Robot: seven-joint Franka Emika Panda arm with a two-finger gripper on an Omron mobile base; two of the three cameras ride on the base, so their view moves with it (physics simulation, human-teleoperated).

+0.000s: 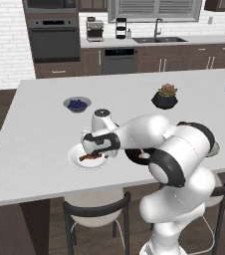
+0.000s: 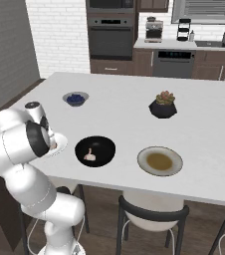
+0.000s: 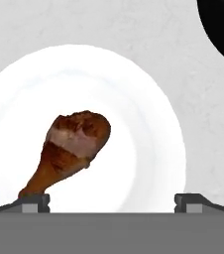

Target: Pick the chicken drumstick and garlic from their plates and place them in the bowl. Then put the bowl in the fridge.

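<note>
The chicken drumstick [image 3: 72, 149] lies on the white plate [image 3: 143, 114], fat end up-right and bone tip toward the left fingertip. My gripper [image 3: 113, 203] hovers open just above the plate, its tips wide apart and the drumstick off to the left between them. In the left base view the gripper [image 1: 103, 154] hangs over the drumstick [image 1: 89, 158] near the counter's front edge. The black bowl [image 2: 95, 151] stands right beside the white plate [image 2: 59, 145], and the garlic [image 2: 89, 156] lies inside it. The tan-centred plate [image 2: 160, 161] is bare.
A small grey bowl of blueberries [image 1: 77, 103] and a black succulent pot [image 1: 165, 97] stand farther back on the white counter [image 1: 40, 129]. Dark-framed stools [image 1: 95, 211] are tucked under the front edge. My own arm hides part of the black bowl [image 1: 132, 157].
</note>
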